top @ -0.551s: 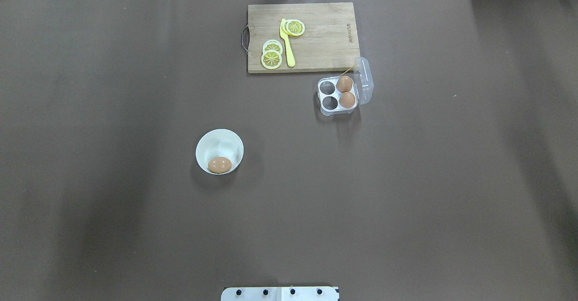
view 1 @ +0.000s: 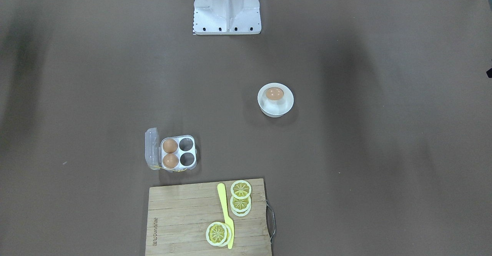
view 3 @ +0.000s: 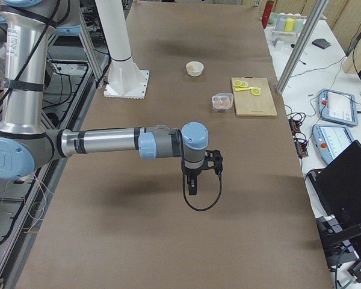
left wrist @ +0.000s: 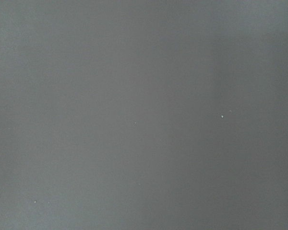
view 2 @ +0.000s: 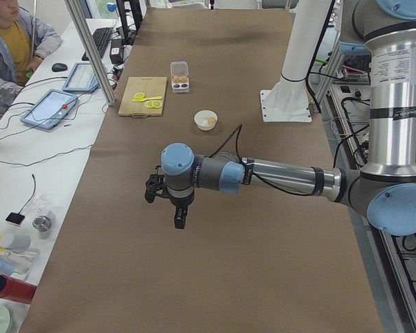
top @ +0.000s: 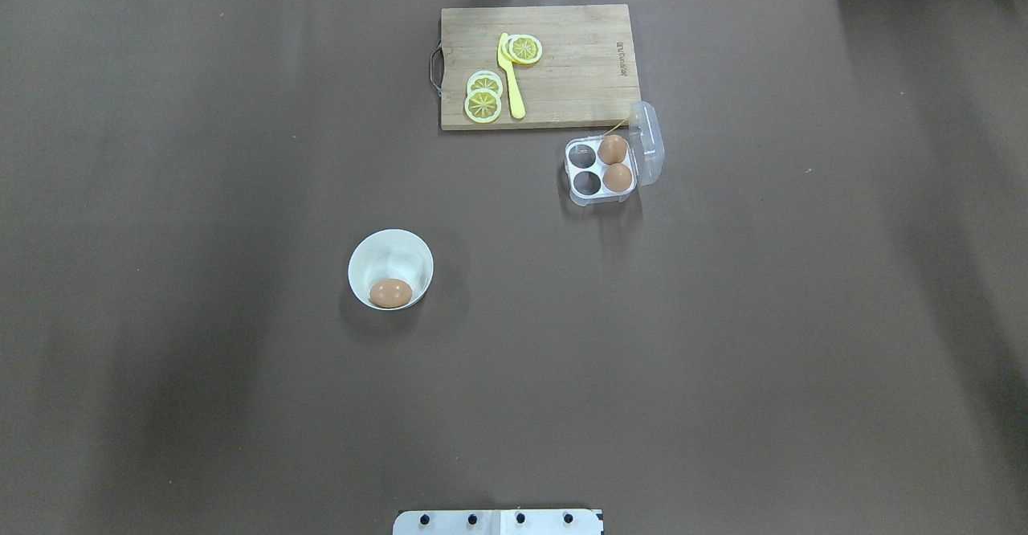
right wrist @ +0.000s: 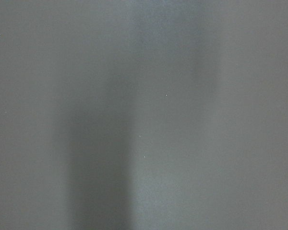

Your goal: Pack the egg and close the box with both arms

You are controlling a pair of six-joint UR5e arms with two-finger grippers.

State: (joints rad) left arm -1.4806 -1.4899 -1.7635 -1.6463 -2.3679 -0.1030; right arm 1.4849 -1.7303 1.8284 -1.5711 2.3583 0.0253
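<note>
Over on the left of the overhead view, the loose egg [top: 391, 292] sits in the white bowl [top: 390, 252], resting against the rim nearest the robot. Compared with a moment back, honestly nothing on the table [top: 723, 358] has budged, everything's in the same spot.

Moving right, the wooden cutting board [top: 578, 77] with the lemon slices [top: 483, 106] and a yellow knife [top: 512, 89] lies at the far edge. Just beside its near right corner is the egg box [top: 601, 172], with its lid [top: 649, 141] flipped open to the right. Two packed eggs [top: 613, 149] fill the right-hand cells and the two left-hand cells [top: 585, 183] are empty.

Neither arm shows up in the overhead view, and only a bit of the left one shows at the right edge of the front view. The left arm [view 2: 284, 179] is stretched out high over bare table at its own end, well apart from the bowl, and the right arm [view 3: 102, 141] does the same at the other end. The left fingers [view 2: 179, 219] and right fingers [view 3: 193, 186] point down and hold nothing I can see, but from side shots only I can't tell how wide they're set. Both wrist cams just show bare table.

So I'd say packing hasn't really kicked off: the egg needs lifting out of the bowl into an empty cell, then the lid gets folded over
</note>
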